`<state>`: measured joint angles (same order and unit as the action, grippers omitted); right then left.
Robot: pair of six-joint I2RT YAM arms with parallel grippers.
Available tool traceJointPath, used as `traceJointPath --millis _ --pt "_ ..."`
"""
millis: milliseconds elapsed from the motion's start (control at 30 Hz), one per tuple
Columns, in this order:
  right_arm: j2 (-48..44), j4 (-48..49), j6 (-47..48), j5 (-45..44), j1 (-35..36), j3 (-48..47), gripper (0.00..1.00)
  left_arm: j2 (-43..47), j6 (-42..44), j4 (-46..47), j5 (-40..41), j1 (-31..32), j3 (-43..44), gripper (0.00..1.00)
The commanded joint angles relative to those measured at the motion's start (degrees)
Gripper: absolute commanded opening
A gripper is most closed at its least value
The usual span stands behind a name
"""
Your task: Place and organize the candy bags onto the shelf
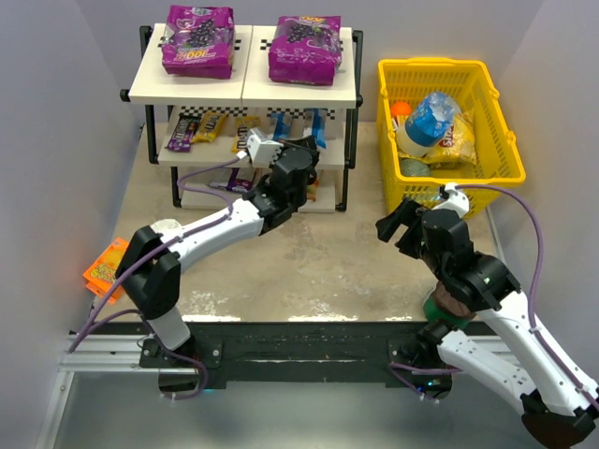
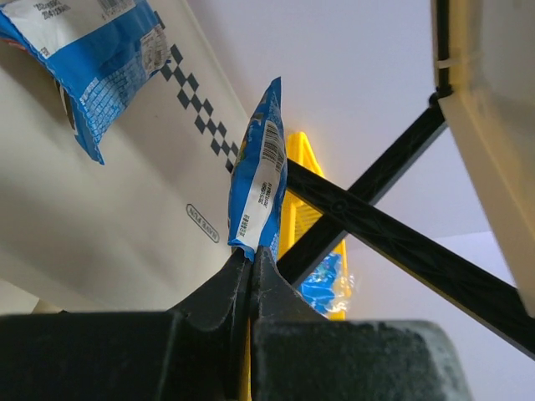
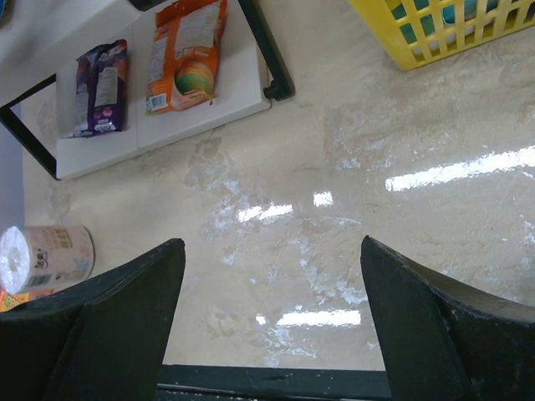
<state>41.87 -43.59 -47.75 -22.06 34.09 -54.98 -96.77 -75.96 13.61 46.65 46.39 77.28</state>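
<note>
Left wrist view pretty much tells the story: the left fingers (image 2: 249, 255) are clamped tight on the bottom edge of a small blue candy bag (image 2: 259, 180). The bag sticks straight out from the tips, long axis running up the middle of the frame, barcode side facing us. A cream board of the shelf (image 2: 125, 209) with its checkered strip fills the left of the frame, and a second blue bag (image 2: 92, 58) sits against it in the upper left. So I'd guess the held one wants to go down next to that. The black cross brace (image 2: 393, 234) cuts diagonally just behind the held bag on the right, and that's what I'd worry about clipping. The yellow basket (image 2: 297, 192) peeks through behind it. From the top view the left arm is reached right into the middle tier, so it's obviously the one for the job. The right fingers (image 3: 272, 246) are spread wide with nothing in them, hovering over bare worktop (image 3: 351, 192) well apart from the shelf, near the basket. The two big purple bags (image 1: 198, 39) lie flat on the top tier. An orange bag (image 3: 188, 54) and a dark-purple bag (image 3: 100, 88) lie on the bottom board. A paper roll (image 3: 42, 257) stands off at the lower left of the right wrist view.
</note>
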Motion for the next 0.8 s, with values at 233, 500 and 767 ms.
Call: traceJointPath --millis 233,500,767 --pt "0.23 0.26 1.6 -2.81 -0.07 1.02 0.93 -5.97 -0.76 -2.09 6.7 -0.34 5.43 0.04" --pt "0.76 0.7 1.69 -2.72 0.1 1.37 0.93 -6.33 -0.15 -2.8 6.35 -0.34 5.52 0.24" --pt "1.02 0.97 1.52 -2.54 0.02 0.84 0.93 -2.38 -3.75 -10.0 4.06 -0.34 4.2 0.5"
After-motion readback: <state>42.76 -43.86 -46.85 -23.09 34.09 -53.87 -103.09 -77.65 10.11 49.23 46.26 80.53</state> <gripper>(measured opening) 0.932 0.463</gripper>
